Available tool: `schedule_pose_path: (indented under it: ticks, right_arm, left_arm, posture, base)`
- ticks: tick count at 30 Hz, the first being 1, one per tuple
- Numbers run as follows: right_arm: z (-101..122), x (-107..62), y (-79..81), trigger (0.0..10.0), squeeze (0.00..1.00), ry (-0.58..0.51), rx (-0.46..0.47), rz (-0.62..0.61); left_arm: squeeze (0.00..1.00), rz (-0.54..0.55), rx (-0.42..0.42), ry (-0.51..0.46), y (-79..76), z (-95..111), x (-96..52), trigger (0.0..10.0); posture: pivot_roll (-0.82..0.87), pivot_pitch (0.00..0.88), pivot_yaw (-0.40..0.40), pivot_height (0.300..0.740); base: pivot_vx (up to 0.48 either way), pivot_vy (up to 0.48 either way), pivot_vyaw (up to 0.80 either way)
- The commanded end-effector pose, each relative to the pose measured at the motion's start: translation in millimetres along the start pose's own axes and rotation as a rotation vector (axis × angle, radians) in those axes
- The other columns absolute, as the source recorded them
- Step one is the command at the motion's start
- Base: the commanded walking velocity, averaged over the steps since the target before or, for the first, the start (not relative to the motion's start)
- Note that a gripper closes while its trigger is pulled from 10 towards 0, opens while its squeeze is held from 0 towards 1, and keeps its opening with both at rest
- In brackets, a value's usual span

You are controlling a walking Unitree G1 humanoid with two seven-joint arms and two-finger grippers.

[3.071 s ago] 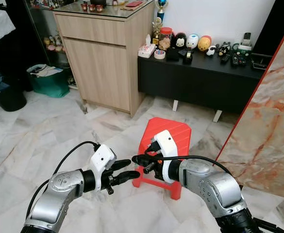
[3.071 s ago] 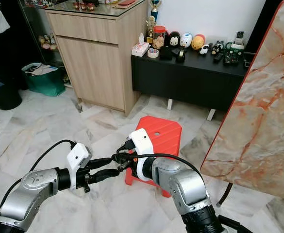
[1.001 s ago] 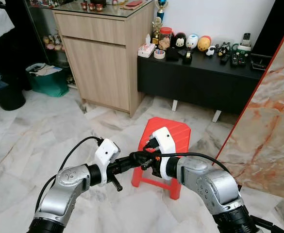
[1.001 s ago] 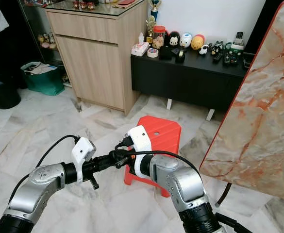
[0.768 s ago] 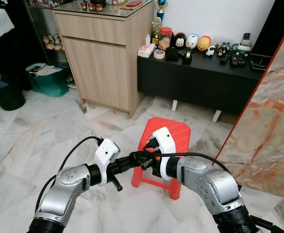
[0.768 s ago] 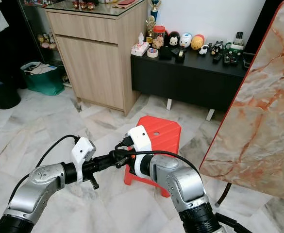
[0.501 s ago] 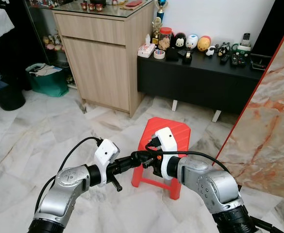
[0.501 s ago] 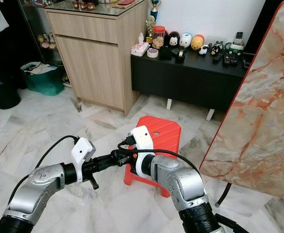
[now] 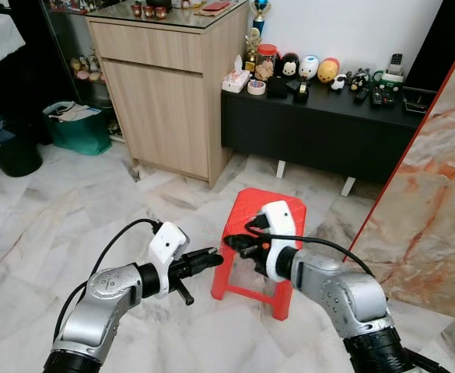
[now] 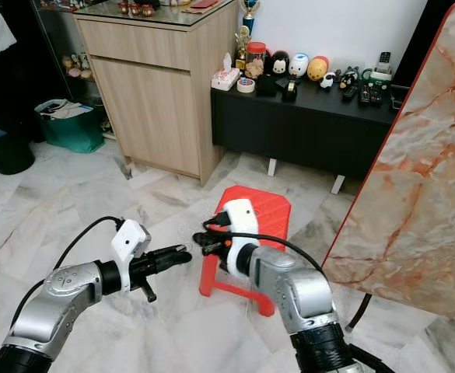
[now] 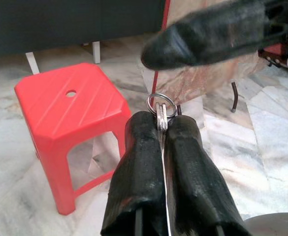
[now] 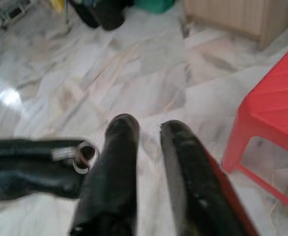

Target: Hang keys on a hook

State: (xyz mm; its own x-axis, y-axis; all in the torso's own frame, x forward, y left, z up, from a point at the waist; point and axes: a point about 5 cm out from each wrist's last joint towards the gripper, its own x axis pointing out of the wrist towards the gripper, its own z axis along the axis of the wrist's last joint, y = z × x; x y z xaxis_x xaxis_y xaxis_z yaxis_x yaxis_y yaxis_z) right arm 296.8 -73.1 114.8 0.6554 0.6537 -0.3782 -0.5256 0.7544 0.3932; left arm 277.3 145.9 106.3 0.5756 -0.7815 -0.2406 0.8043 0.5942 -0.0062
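Observation:
The keys (image 11: 161, 105), a small silver ring with flat blades, sit pinched between the tips of my left gripper (image 9: 211, 256), which is shut on them high over the marble floor. In the right wrist view the key ring (image 12: 85, 157) sticks out of the left gripper's black fingers (image 12: 30, 167). My right gripper (image 9: 234, 245) hovers just to the right of the left one, a short gap apart, in front of the red stool (image 9: 278, 214). Its two fingers (image 12: 120, 162) stand open with nothing between them.
A wooden cabinet (image 9: 165, 93) stands at the back left, and a black low sideboard (image 9: 320, 124) with figurines and remotes at the back. A marble slab (image 9: 437, 210) leans at the right. A green bin (image 9: 79, 128) and a black bin (image 9: 9, 155) sit far left.
The two grippers met tip to tip; now the right gripper has drawn back to the right, open, and the keys stay in the shut left gripper.

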Motion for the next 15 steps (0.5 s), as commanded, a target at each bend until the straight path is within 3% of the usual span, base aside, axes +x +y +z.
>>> schedule_pose_path:
  ticks: [1, 6, 8, 11, 13, 14, 15]
  right_arm:
    - [9.5, 0.6, -0.4, 10.0, 0.00, -0.040, 0.009, -0.007]
    - [24.2, -1.4, -7.9, 10.0, 0.00, -0.132, 0.079, -0.040]
    - [29.0, -3.4, -16.5, 10.0, 0.00, -0.167, 0.096, -0.089]
    - [34.2, -8.6, -43.7, 10.0, 0.00, -0.220, 0.143, -0.240]
    - [34.2, -8.6, -43.7, 10.0, 0.00, -0.220, 0.143, -0.240]
    - [30.9, -10.5, -55.3, 10.0, 0.00, -0.220, 0.169, -0.294]
    - [30.9, -10.5, -55.3, 10.0, 0.00, -0.220, 0.169, -0.294]
  left_arm:
    - [0.00, -0.002, -0.010, -0.012, 0.7, -0.3, -1.7, 0.0]
    - [0.00, -0.005, -0.012, -0.002, 0.6, -2.0, -1.9, 0.0]
    - [0.00, 0.000, -0.012, 0.010, 1.3, -4.2, -3.8, 0.0]
    - [0.00, 0.031, -0.005, 0.044, 6.0, -11.9, -11.0, 0.0]
    - [0.00, 0.031, -0.005, 0.044, 6.0, -11.9, -11.0, 0.0]
    - [0.00, 0.046, -0.010, 0.054, 7.9, -15.5, -14.1, 0.0]
    - [0.00, 0.046, -0.010, 0.054, 7.9, -15.5, -14.1, 0.0]
  posture:
    - [0.04, 0.000, -0.068, 0.736]
    - [0.05, 0.000, -0.070, 0.736]
    - [0.05, 0.000, -0.070, 0.736]
    - [0.04, 0.000, -0.067, 0.736]
    - [0.04, 0.000, -0.067, 0.736]
    - [0.05, 0.000, -0.067, 0.736]
    - [0.05, 0.000, -0.067, 0.736]
  base:
    - [0.000, 0.000, 0.00]
    - [0.000, 0.000, 0.00]
    - [0.000, 0.000, 0.00]
    - [0.000, 0.000, 0.00]
    - [0.000, 0.000, 0.00]
    - [0.000, 0.000, 0.00]
    - [0.000, 0.000, 0.00]
